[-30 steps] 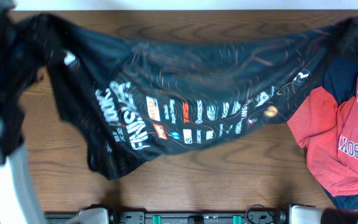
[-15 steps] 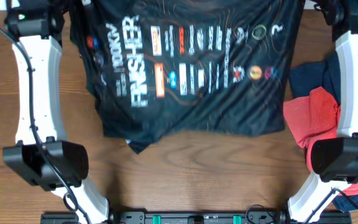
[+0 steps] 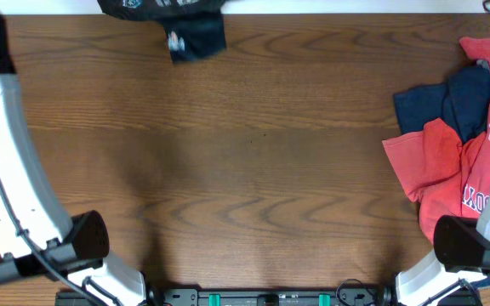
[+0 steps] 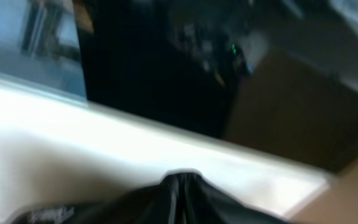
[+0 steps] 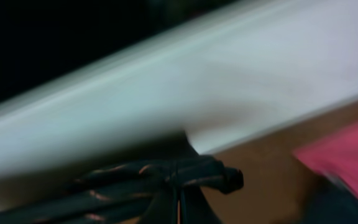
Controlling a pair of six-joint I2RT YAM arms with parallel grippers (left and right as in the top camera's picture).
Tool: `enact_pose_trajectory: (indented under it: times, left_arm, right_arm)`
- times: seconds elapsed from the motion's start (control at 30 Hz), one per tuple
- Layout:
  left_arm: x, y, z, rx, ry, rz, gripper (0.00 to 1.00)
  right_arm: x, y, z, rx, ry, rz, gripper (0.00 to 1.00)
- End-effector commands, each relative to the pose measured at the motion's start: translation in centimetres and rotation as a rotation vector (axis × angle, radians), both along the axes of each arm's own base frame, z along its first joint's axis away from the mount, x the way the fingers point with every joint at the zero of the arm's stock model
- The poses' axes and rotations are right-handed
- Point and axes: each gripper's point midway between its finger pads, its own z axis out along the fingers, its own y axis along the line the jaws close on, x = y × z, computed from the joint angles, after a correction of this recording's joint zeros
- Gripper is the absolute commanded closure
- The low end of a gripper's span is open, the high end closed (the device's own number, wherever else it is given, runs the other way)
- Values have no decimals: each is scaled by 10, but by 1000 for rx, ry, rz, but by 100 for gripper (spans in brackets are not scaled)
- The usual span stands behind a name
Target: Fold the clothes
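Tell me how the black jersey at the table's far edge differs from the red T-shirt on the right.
The black orange-lined sports jersey is pinched by the left gripper and right gripper; the red T-shirt lies loose, held by neither. The jersey runs mostly beyond the overhead view's top edge; the T-shirt sits on the wooden table, crumpled against a navy T-shirt. Neither is folded.

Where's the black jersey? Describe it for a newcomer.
Above the table, look along the far edge, left of centre. The black jersey pokes into the overhead view there, mostly out of frame. It is black with a small white mark, unlike the red and navy T-shirts heaped at right.
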Motion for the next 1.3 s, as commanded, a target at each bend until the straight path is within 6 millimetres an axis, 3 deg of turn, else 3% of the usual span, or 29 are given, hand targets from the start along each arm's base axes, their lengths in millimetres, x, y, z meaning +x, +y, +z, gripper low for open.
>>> enact_pose_trajectory:
  times: [0.0, 0.17, 0.4, 0.6, 0.67, 0.83, 0.97, 1.0, 1.07, 1.27]
  left_arm:
    - [-14, -18, -47, 24, 168, -149, 94]
    - [-42, -14, -156, 64, 610, -102, 94]
    - [-105, -22, -264, 106, 1128, -108, 94]
    - [-155, -47, -323, 114, 1421, -264, 94]
    - [-167, -52, -341, 107, 1490, -287, 94]
    - [-169, -70, -384, 131, 1525, -342, 94]
    - [-163, -90, -419, 161, 1499, -368, 93]
    - [-161, -95, -428, 164, 1492, -365, 83]
    - [-156, -105, -447, 164, 1475, -351, 52]
    - [-142, -135, -494, 169, 1382, -330, 30]
  right_arm:
    - [-10, -35, -45, -67, 174, -143, 99]
    - [-31, -32, -106, -57, 412, -133, 99]
    - [-76, -21, -186, -19, 751, -93, 99]
    - [-133, -13, -243, 29, 1060, -93, 99]
    - [-143, -11, -256, 32, 1121, -88, 99]
    - [-151, -5, -283, 26, 1182, -71, 99]
    - [-150, 0, -288, 18, 1183, -59, 99]
    - [-149, 1, -288, 17, 1181, -57, 99]
    - [-148, 3, -288, 13, 1177, -52, 99]
    - [-147, 3, -288, 14, 1173, -52, 99]
